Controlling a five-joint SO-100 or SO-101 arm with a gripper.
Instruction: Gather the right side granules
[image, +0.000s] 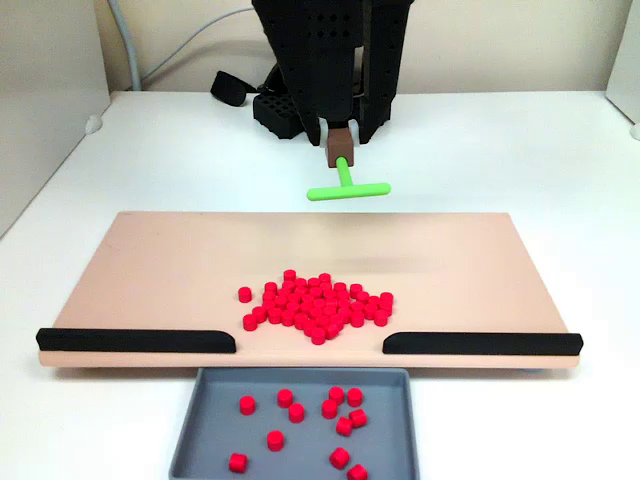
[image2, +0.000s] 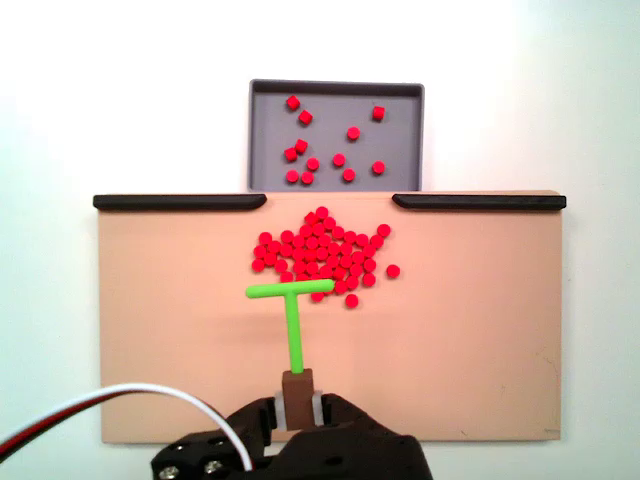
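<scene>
Fingers (image2: 299, 398) clamp the green T-shaped plastic tool (image2: 292, 308), which should sweep the stray small red cylindrical plastic granules (image2: 322, 253) inward, bar level.

Black arm angled low and forward, hand (image2: 298, 398) clamped tight, fingers pointing down.

Granules (image2: 320, 250) heaped mid-board (image2: 480, 330) (some apparently in tray (image2: 400, 95)).

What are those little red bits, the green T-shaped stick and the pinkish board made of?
The granules look like hard plastic: uniform bright red, identical short cylinders. The green T-shaped stick also looks like plastic, evenly coloured and matte, possibly 3D-printed. The board is smooth, flat and peach-coloured; plastic or painted wood, I cannot tell which.
</scene>
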